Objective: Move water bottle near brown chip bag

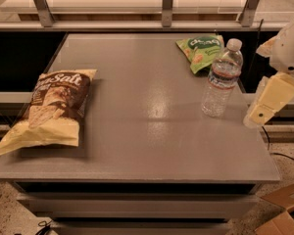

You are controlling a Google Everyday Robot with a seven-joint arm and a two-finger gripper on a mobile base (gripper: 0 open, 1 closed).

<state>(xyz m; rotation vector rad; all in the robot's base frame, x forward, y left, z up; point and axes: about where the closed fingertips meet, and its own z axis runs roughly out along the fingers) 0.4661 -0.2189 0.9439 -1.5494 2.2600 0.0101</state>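
The water bottle (222, 80) stands upright near the right edge of the grey table (147, 131); it is clear and ribbed, with a white cap and a red-and-blue banded label. The brown chip bag (51, 109) lies flat at the table's left side, dark brown top with "Salt" lettering and a pale yellow bottom. My gripper (262, 112) hangs from the white arm (291, 48) just off the table's right edge, to the right of the bottle and apart from it, holding nothing.
A smaller green snack bag (202, 50) lies at the back right, just behind the bottle. A metal railing (166, 6) runs along the back. A cardboard box (284, 212) sits on the floor at the lower right.
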